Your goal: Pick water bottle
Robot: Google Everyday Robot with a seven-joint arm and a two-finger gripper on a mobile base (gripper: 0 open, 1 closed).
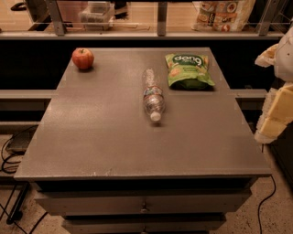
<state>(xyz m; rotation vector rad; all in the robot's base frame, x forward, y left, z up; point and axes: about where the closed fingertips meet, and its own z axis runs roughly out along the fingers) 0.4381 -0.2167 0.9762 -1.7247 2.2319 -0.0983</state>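
The water bottle point(152, 96) is a small clear crinkled plastic bottle lying on its side near the middle of the grey table point(114, 141). Its white cap points toward the table's front edge, and a pale label band wraps its middle. My gripper point(275, 114) is at the far right edge of the view, a white and yellowish shape beyond the table's right side. It is well to the right of the bottle and holds nothing that I can see.
A red apple point(83, 58) sits at the table's back left corner. A green snack bag point(188, 71) lies at the back right, close to the bottle. A railing and shelf with packages point(222, 13) run behind. Cables point(9, 155) lie on the floor at left.
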